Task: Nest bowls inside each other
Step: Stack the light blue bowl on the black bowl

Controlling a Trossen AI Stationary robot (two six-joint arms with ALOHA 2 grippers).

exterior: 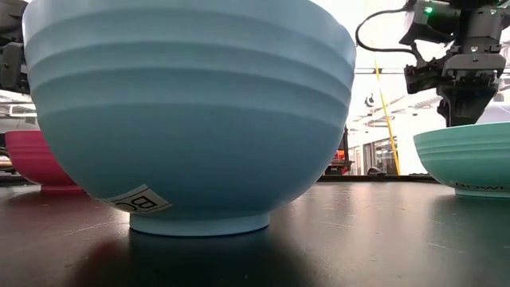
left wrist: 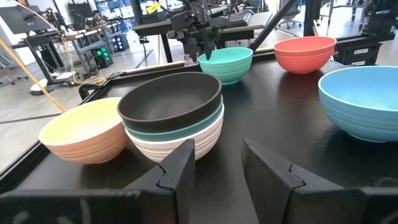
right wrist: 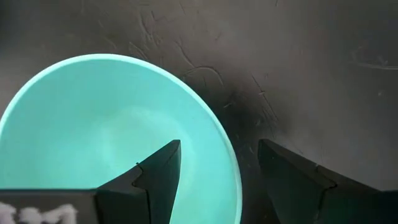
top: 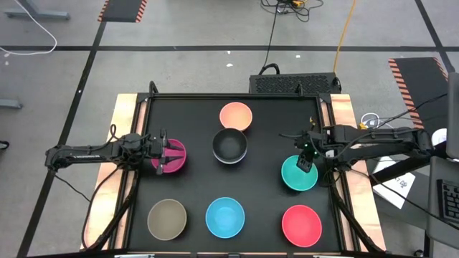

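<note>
Several bowls sit on the black table. The teal bowl (top: 295, 178) stands at the right. My right gripper (right wrist: 219, 146) is open and points down over its far rim (right wrist: 231, 163), one finger above the inside and one outside, just above the rim in the low view. My left gripper (left wrist: 217, 144) is open over the magenta bowl (top: 172, 165) at the left, with nothing between its fingers. In the middle a black bowl (left wrist: 169, 99) is nested in a dark green one, which sits in a white one (left wrist: 180, 142).
A peach bowl (top: 235, 115) stands at the far middle. Along the near edge stand an olive-brown bowl (top: 166, 218), a light blue bowl (top: 225, 217) and a red bowl (top: 301, 225). A raised frame (top: 215, 96) runs around the table.
</note>
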